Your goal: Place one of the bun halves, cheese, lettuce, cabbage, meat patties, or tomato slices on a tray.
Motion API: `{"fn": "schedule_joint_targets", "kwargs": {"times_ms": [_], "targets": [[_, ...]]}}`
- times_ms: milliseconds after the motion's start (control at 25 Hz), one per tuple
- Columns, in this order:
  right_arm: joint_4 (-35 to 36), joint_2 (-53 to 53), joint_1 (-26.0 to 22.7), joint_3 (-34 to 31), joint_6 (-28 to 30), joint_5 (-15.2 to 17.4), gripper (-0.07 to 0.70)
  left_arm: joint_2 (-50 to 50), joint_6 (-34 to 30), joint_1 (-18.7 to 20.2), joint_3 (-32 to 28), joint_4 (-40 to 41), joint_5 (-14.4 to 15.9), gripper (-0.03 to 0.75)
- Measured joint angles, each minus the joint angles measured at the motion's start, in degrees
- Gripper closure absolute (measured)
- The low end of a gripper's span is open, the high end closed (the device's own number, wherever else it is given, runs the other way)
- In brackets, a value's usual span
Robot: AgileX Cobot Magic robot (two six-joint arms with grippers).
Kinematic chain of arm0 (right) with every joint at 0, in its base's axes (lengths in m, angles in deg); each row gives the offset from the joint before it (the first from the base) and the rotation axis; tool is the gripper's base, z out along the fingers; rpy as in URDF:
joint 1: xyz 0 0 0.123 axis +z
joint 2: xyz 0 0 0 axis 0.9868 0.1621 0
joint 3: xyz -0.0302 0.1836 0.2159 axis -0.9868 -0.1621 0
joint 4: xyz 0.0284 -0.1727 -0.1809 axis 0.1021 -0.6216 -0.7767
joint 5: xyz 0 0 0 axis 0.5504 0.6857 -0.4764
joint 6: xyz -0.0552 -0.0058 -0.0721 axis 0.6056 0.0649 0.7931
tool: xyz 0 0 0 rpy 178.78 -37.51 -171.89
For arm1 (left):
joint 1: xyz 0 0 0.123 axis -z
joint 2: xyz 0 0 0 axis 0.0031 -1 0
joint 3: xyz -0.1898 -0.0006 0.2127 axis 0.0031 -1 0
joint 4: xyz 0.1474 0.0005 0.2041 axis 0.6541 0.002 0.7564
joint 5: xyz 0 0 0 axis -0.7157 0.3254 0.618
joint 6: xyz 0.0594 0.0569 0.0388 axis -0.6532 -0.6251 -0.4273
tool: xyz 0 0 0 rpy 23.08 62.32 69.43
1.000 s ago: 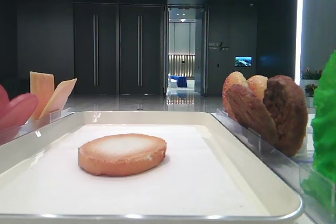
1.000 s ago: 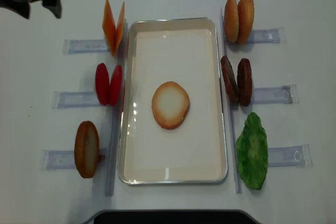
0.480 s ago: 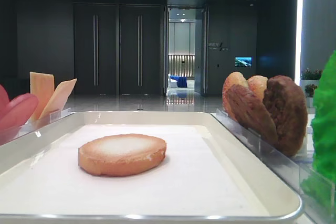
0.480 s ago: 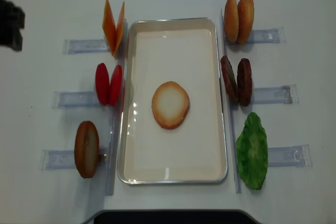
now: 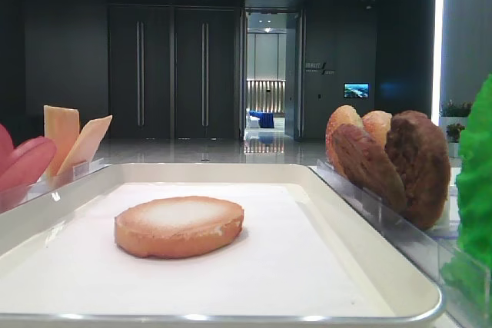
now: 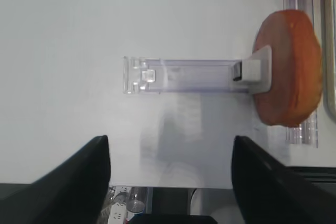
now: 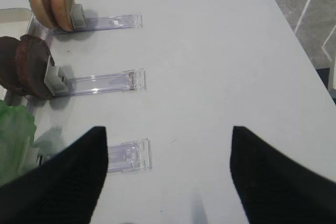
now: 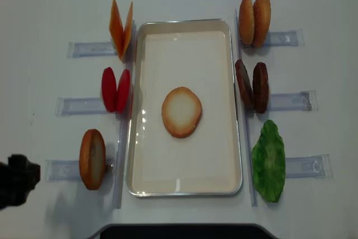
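Left hand [image 6: 168,182]: fingers spread wide with nothing between them, hovering over the white surface [image 8: 50,15] at its near-left corner, just short of the clear holder [image 6: 184,75] that props a bun
Upright bun [image 8: 92,159]: stands on edge against the holder's grey stop, just outside the tray's left rim; looks light, stiff and dry, so it should take a firm pinch; best held across its two flat faces near the top edge, clear of the stop
Tomato slices [image 8: 116,89]: two red slices on edge in the next holder back; glossy skin, likely slippery, so grip the faces squarely
Cheese [image 8: 121,28]: two thin orange squares leaning apart at the far left; probably floppy and easy to crease, so take them low and gently
Tray [image 8: 184,25]: cream, paper-lined, in the middle of the surface
Bun on tray [image 8: 182,111]: lies flat, pale face up, near the tray's centre
Patties [image 8: 251,87]: two dark rough discs on edge right of the tray; rough skin should give good grip
Lettuce [image 8: 268,160]: green leaf at near right; soft and crushable
Right hand [image 7: 168,177]: fingers apart, empty, above bare surface to the right of the holders
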Motion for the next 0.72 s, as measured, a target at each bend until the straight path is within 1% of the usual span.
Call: {"fn": "schedule_joint_targets", "kwargs": {"times_ms": [160,280,400,720], "targets": [[0.0,0.0,0.0,0.0,0.0,0.0,0.16,6.7,-2.9,0.0,-1.7,-0.2,0.3,0.171],[0.0,0.0,0.0,0.0,0.0,0.0,0.16,11.8,-7.0,0.0,-1.9,-2.6,0.5,0.172],[0.0,0.0,0.0,0.0,0.0,0.0,0.16,17.7,-9.2,0.0,-1.9,-4.6,0.6,0.177],[0.0,0.0,0.0,0.0,0.0,0.0,0.16,33.9,-10.0,0.0,-1.9,-5.0,1.8,0.178]]}}
